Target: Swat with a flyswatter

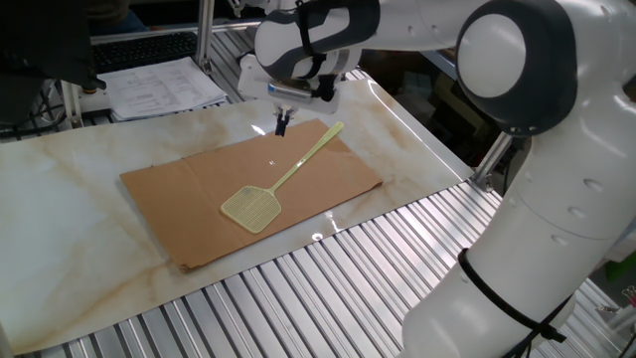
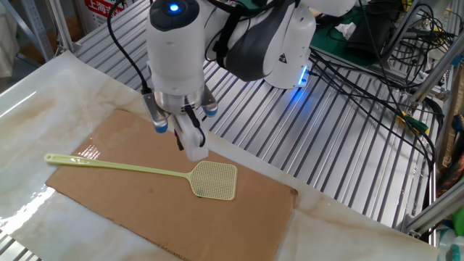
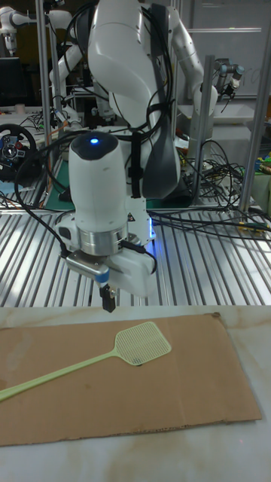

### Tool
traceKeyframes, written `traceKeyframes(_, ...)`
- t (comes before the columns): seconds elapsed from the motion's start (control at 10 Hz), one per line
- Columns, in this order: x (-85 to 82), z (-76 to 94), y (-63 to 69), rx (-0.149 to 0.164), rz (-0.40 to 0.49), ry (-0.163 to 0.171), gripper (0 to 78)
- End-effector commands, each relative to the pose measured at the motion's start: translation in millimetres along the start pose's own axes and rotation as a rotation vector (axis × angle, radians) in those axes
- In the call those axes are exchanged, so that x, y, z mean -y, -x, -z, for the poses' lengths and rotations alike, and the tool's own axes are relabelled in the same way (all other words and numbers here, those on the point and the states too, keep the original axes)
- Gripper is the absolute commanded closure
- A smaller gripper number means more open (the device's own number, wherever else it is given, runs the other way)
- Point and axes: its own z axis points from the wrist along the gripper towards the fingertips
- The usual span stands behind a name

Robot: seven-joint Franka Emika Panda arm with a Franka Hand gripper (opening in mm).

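The pale yellow-green flyswatter lies flat on a brown cardboard sheet, free of any grip. In the one fixed view its handle runs up-right to the sheet's far corner. My gripper points straight down and hovers well above the cardboard. It stands high over the flyswatter, near where the handle meets the head, without touching it. Its dark fingers look pressed together with nothing between them.
The cardboard rests on a marbled tabletop bordered by slatted aluminium rails. A stack of papers lies at the back left. The arm's white body fills the right side, and cables trail behind the base.
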Motion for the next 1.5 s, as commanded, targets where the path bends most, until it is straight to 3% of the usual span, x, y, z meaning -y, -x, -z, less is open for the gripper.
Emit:
traceKeyframes(0.1,-0.4,1.6,1.0,0.015,-0.115,-0.007,77.6)
traceKeyframes(0.5,5.4,-7.5,4.9,0.019,-0.107,-0.01,77.6)
traceKeyframes(1.2,23.7,-38.7,49.4,0.032,-0.077,-0.006,77.6)
traceKeyframes(1.5,31.1,-46.3,61.7,0.048,-0.091,-0.025,77.6)
